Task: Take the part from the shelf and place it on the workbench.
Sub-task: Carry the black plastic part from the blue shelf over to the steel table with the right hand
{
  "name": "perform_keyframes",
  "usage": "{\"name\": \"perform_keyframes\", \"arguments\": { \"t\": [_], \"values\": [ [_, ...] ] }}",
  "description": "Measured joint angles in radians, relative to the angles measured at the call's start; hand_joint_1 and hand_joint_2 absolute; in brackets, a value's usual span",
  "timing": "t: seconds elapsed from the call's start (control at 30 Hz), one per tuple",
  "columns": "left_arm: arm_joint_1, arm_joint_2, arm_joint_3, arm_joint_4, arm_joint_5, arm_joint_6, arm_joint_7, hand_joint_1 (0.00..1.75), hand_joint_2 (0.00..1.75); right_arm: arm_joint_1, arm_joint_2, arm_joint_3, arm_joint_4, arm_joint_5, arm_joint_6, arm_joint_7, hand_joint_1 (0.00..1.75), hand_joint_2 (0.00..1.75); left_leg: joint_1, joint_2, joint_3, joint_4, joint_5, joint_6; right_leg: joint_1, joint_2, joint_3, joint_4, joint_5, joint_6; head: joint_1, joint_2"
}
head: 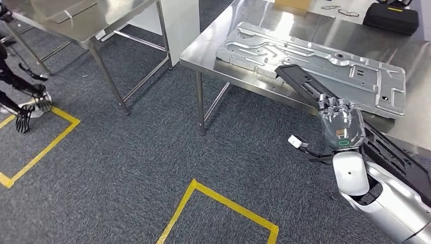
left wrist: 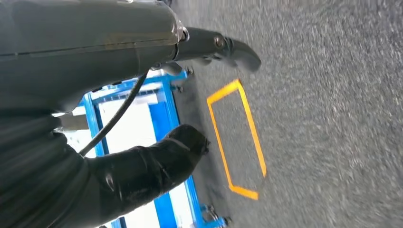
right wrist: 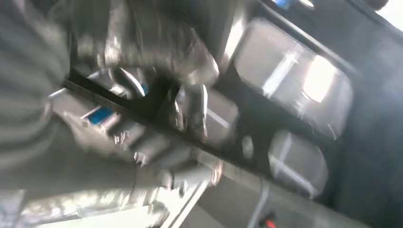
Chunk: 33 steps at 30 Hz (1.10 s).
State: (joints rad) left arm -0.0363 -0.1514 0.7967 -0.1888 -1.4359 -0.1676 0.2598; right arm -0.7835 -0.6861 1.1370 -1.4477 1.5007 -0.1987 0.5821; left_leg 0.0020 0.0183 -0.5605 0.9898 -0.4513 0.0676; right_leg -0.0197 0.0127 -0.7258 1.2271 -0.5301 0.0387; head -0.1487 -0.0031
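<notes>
Right hand [head: 341, 123] gripping the long black part [head: 305, 86] over the workbench [head: 244, 25] edge

Far end of the part lying across the silver stamped metal plate [head: 315, 63] on the workbench, near end running back beside the forearm. Left hand [left wrist: 142, 166] over grey carpet [left wrist: 332, 118] with yellow tape lines [left wrist: 237, 137], fingers apart, holding nothing. Black case [head: 390, 18] at the workbench's far side

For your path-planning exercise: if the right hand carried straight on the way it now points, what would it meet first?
Most likely the silver stamped metal panel lying on the workbench. The right hand holds a long black part whose far end already overlaps that panel, though the height gap is unclear.
</notes>
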Motion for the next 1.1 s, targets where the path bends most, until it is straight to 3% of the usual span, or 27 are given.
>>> {"name": "perform_keyframes", "arguments": {
  "t": [0.03,0.07,0.13,0.2,0.23,0.27,0.33,0.4,0.47,0.53,0.57,0.6,0.67,0.73,0.83,0.9,0.97,1.03,1.07,1.1],
  "values": [
    [0.001,0.000,-0.001,0.000,0.000,-0.002,0.000,0.00,1.75,-0.009,0.017,0.017,0.020,0.000,0.006,0.000,1.75,1.75,0.000,0.011,-0.001,0.002,-0.001,-0.001,-0.004,-0.007,-0.021,0.046,-0.013,0.004,0.000,0.000],
    [0.001,0.000,-0.002,0.000,0.000,-0.003,0.000,0.00,1.75,-0.015,0.032,0.033,0.040,0.000,0.015,-0.001,1.75,1.75,0.000,0.022,-0.001,0.004,-0.004,-0.002,-0.007,-0.011,-0.025,0.060,-0.009,0.008,0.000,0.000],
    [0.001,0.000,-0.006,0.000,0.000,-0.008,0.000,0.00,1.75,-0.026,0.050,0.056,0.078,0.000,0.036,-0.009,1.75,1.75,0.001,0.040,0.000,0.012,-0.011,-0.007,-0.012,-0.028,0.024,-0.029,0.049,0.012,0.000,0.000],
    [0.002,0.000,-0.011,0.000,0.000,-0.013,0.000,0.00,1.75,-0.043,0.057,0.069,0.112,0.000,0.050,-0.026,1.75,1.75,-0.002,0.056,-0.001,0.024,-0.021,-0.015,-0.005,-0.062,0.088,-0.151,0.091,0.004,0.000,0.000],
    [0.003,0.000,-0.014,0.000,0.000,-0.015,0.000,0.00,1.75,-0.052,0.060,0.072,0.127,0.000,0.054,-0.036,1.75,1.75,-0.004,0.064,-0.001,0.029,-0.025,-0.020,0.000,-0.072,0.103,-0.184,0.097,-0.003,0.000,0.000],
    [0.003,0.001,-0.017,0.000,0.000,-0.016,0.000,0.00,1.75,-0.059,0.061,0.075,0.140,0.000,0.055,-0.044,1.75,1.75,-0.007,0.072,-0.001,0.030,-0.027,-0.026,0.005,-0.072,0.105,-0.193,0.094,-0.011,0.000,0.000],
    [0.001,0.002,-0.021,0.000,0.000,-0.016,0.000,0.00,1.75,-0.067,0.063,0.078,0.162,0.000,0.055,-0.051,1.75,1.75,-0.007,0.085,0.002,0.030,-0.032,-0.036,0.003,-0.050,0.102,-0.196,0.100,-0.022,0.000,0.000],
    [0.000,0.003,-0.023,0.000,0.000,-0.016,0.000,0.00,1.75,-0.072,0.065,0.079,0.175,0.000,0.058,-0.055,1.75,1.75,-0.003,0.056,-0.006,0.058,-0.058,-0.047,-0.003,-0.030,0.104,-0.204,0.105,-0.033,0.000,0.000],
    [0.002,0.004,-0.023,0.000,0.000,-0.016,0.000,0.00,1.75,-0.077,0.069,0.084,0.182,0.000,0.067,-0.067,1.75,1.75,0.001,0.009,-0.052,0.162,-0.118,-0.053,-0.006,-0.011,0.103,-0.207,0.109,-0.042,0.000,0.000],
    [0.002,0.005,-0.023,0.000,0.000,-0.017,0.000,0.00,1.75,-0.078,0.074,0.091,0.187,0.000,0.071,-0.104,1.75,1.75,0.002,-0.008,-0.114,0.289,-0.168,-0.055,-0.004,0.007,0.099,-0.206,0.111,-0.045,0.000,0.000],
    [0.001,0.005,-0.023,0.000,0.000,-0.017,0.000,0.00,1.75,-0.076,0.076,0.093,0.189,0.000,0.072,-0.128,1.75,1.75,0.002,-0.010,-0.129,0.315,-0.167,-0.055,-0.004,0.014,0.098,-0.204,0.111,-0.045,0.000,0.000],
    [0.001,0.006,-0.024,0.000,0.000,-0.017,0.000,0.00,1.75,-0.075,0.076,0.093,0.189,0.000,0.075,-0.152,1.75,1.75,0.002,-0.011,-0.125,0.301,-0.146,-0.054,-0.004,0.023,0.098,-0.203,0.110,-0.045,0.000,0.000],
    [0.003,0.008,-0.024,0.000,0.000,-0.018,0.000,0.00,1.75,-0.074,0.076,0.088,0.190,0.000,0.086,-0.172,1.75,1.75,0.004,-0.017,-0.074,0.179,-0.072,-0.050,-0.005,0.037,0.098,-0.198,0.108,-0.042,0.000,0.000],
    [0.005,0.009,-0.024,0.000,0.000,-0.018,0.000,0.00,1.75,-0.076,0.075,0.084,0.190,0.000,0.092,-0.174,1.75,1.75,0.005,-0.029,-0.027,0.071,-0.030,-0.045,-0.003,0.046,0.094,-0.192,0.107,-0.033,0.000,0.000],
    [0.006,0.009,-0.024,0.000,0.000,-0.019,0.000,0.00,1.75,-0.078,0.072,0.083,0.191,0.000,0.093,-0.174,1.75,1.75,0.001,-0.032,-0.020,0.047,-0.023,-0.033,-0.002,0.053,0.089,-0.194,0.113,-0.015,0.000,0.000],
    [0.006,0.009,-0.024,0.000,0.000,-0.019,-0.001,0.00,1.75,-0.078,0.069,0.082,0.191,0.000,0.089,-0.174,1.75,1.75,0.003,-0.027,-0.019,0.040,-0.015,-0.020,-0.004,0.035,0.084,-0.180,0.100,-0.007,0.000,0.000],
    [0.007,0.009,-0.023,0.000,0.000,-0.019,-0.001,0.00,1.75,-0.078,0.067,0.080,0.191,0.000,0.083,-0.176,1.75,1.75,0.005,-0.022,-0.019,0.034,-0.009,-0.009,-0.003,0.006,0.047,-0.094,0.045,-0.001,0.000,0.000],
    [0.009,0.009,-0.023,0.000,0.000,-0.019,0.000,0.00,1.75,-0.076,0.068,0.078,0.191,0.000,0.074,-0.179,1.75,1.75,0.002,-0.018,-0.022,0.034,-0.009,-0.007,-0.003,-0.006,-0.010,0.034,-0.014,0.002,0.000,0.000],
    [0.009,0.009,-0.023,0.000,0.000,-0.019,0.000,0.00,1.75,-0.075,0.069,0.078,0.190,0.000,0.070,-0.179,1.75,1.75,0.000,-0.015,-0.022,0.034,-0.009,-0.006,-0.003,-0.007,-0.026,0.071,-0.023,0.002,0.000,0.000],
    [0.010,0.009,-0.023,0.000,0.000,-0.019,0.000,0.00,1.75,-0.074,0.071,0.078,0.186,0.000,0.065,-0.178,1.75,1.75,-0.002,-0.013,-0.022,0.035,-0.009,-0.006,-0.003,-0.007,-0.022,0.070,-0.013,0.000,0.000,0.000]
  ]
}}
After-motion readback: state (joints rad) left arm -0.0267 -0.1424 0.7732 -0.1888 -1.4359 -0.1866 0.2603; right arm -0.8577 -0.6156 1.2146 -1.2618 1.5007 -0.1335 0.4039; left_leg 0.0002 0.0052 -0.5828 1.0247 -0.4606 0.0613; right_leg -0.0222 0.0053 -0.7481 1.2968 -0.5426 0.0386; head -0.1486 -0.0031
